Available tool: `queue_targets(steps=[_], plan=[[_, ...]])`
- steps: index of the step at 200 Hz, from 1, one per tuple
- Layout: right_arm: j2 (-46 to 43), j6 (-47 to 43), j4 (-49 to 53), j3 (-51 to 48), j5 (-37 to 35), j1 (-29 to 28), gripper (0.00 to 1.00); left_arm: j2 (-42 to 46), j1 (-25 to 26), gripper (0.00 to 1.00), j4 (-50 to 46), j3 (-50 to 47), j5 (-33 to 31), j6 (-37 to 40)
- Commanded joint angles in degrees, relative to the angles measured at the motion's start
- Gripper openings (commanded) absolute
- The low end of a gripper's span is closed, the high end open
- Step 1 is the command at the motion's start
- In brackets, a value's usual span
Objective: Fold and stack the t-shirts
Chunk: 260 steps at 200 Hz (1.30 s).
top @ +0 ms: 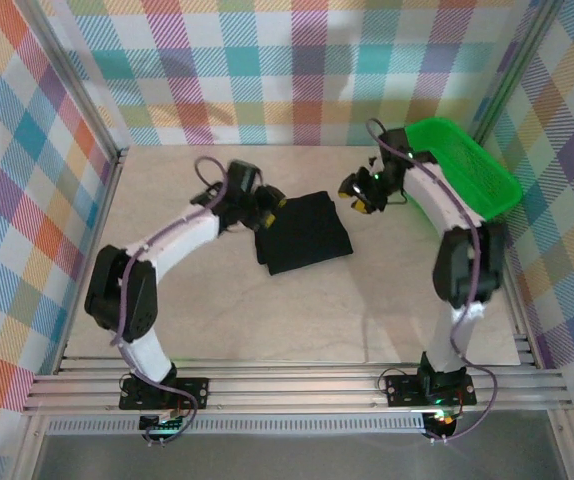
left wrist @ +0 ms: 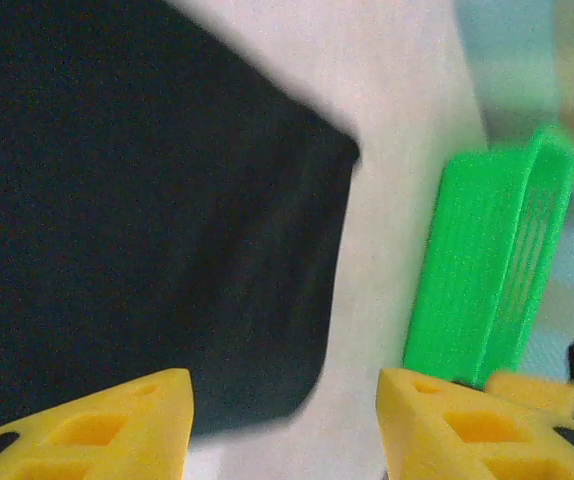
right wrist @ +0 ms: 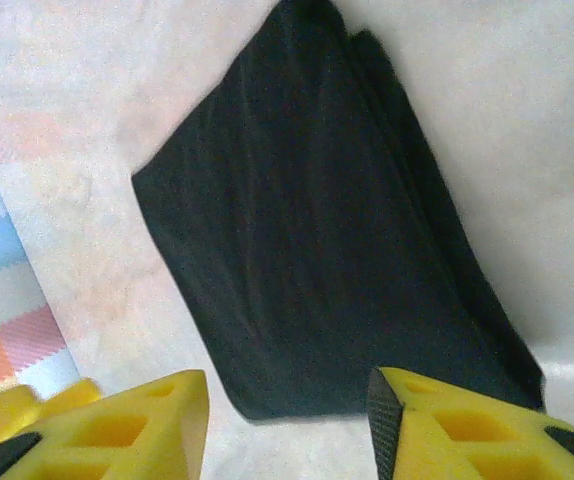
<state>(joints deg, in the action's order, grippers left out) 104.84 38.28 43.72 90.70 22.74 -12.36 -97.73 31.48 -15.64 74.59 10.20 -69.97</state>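
A black t-shirt (top: 303,232) lies folded into a flat, roughly square packet in the middle of the table. My left gripper (top: 268,208) hovers at its left edge and my right gripper (top: 352,196) sits just off its upper right corner. In the left wrist view the t-shirt (left wrist: 137,200) spreads ahead of the left gripper (left wrist: 285,430), whose yellow fingers (left wrist: 117,425) stand apart with nothing between them. In the right wrist view the folded t-shirt (right wrist: 307,230) lies just beyond the right gripper (right wrist: 287,430), which is also open and holds nothing.
A green plastic basket (top: 472,170) stands tilted at the back right corner, behind the right arm; its green wall (left wrist: 487,270) also appears in the left wrist view. Checked cloth walls close in the table on three sides. Bare tabletop (top: 297,320) lies in front of the t-shirt.
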Motion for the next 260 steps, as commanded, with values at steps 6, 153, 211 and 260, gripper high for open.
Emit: queue_targets(steps=[6, 153, 211, 260], plan=[[-15.68, 3.00, -12.53, -16.41, 2.77, -0.21, 0.51, 1.79, 11.47, 0.67, 9.18, -9.27, -5.87, -23.25], [-41.37, 2.91, -5.32, -31.30, 6.50, 5.15, 0.53, -26.57, 18.88, 0.27, 31.44, 1.30, -25.29, -46.61], [-41.37, 2.45, -12.36, -32.51, 14.48, 5.15, 0.49, -14.15, 4.14, 0.00, 30.84, -12.31, -16.82, -29.69], [-41.77, 3.67, -21.53, -33.24, 19.36, 4.89, 0.50, -11.90, -19.50, 0.00, 19.01, -8.81, 8.18, 4.38]])
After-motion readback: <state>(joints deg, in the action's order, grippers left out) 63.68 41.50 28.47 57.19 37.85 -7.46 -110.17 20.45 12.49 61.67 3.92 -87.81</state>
